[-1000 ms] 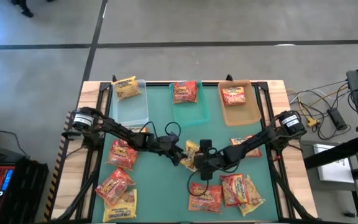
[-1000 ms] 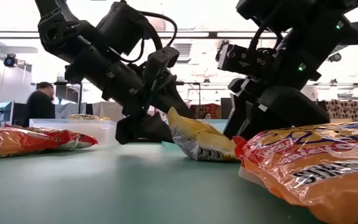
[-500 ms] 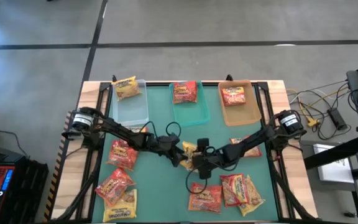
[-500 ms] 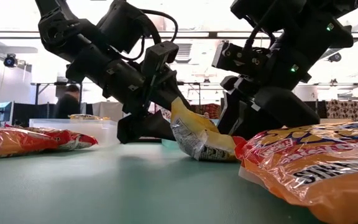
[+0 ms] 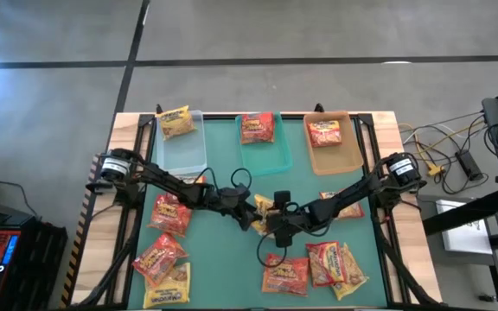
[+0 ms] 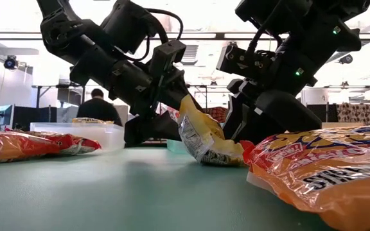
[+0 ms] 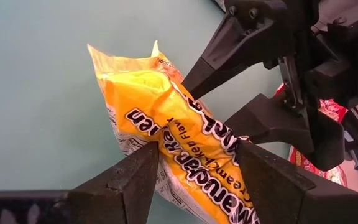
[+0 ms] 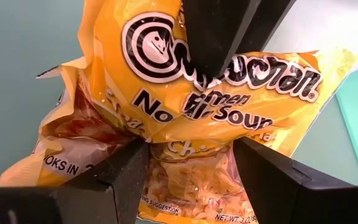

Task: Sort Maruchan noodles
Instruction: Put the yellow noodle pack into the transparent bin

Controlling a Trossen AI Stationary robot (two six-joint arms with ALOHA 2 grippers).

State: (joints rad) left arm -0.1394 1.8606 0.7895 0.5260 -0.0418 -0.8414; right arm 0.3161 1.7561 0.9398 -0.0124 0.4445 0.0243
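Observation:
A yellow Maruchan noodle packet [image 5: 264, 208] stands tilted in the middle of the green table mat, and both grippers are shut on it. My left gripper [image 5: 251, 213] reaches it from the table's left and my right gripper [image 5: 275, 221] from the right, so the two nearly meet. In the left wrist view the yellow packet [image 7: 166, 118] runs between the left gripper's [image 7: 194, 149] fingers, with the right arm's fingers just beyond. In the right wrist view the yellow packet [image 8: 216, 81] fills the picture. My left gripper pinches the yellow packet across its middle [image 7: 185, 162], one finger on each side, slanting down from the table's left. The packet is tilted, its upper end [image 6: 186, 106] raised and its lower end [image 6: 218, 158] on the mat. My right gripper [image 8: 188, 146] has the crumpled lower part of the packet [image 8: 191, 171] between its two fingers, coming from the table's right and slanting down. The plastic bulges out on both sides of the fingers [image 8: 126, 171].
Along the far edge stand a clear tray [image 5: 186, 151] holding a yellow packet, a teal tray [image 5: 266, 154] holding a red one and a tan tray [image 5: 335, 155] holding an orange-red one. More packets lie near left [image 5: 161, 256] and near right [image 5: 335, 263]. People are visible beyond the table.
The yellow packet has tipped more upright: its upper end has risen while its lower end has stayed on the mat. My right gripper has shifted a little toward the table's far edge. Both have kept hold.

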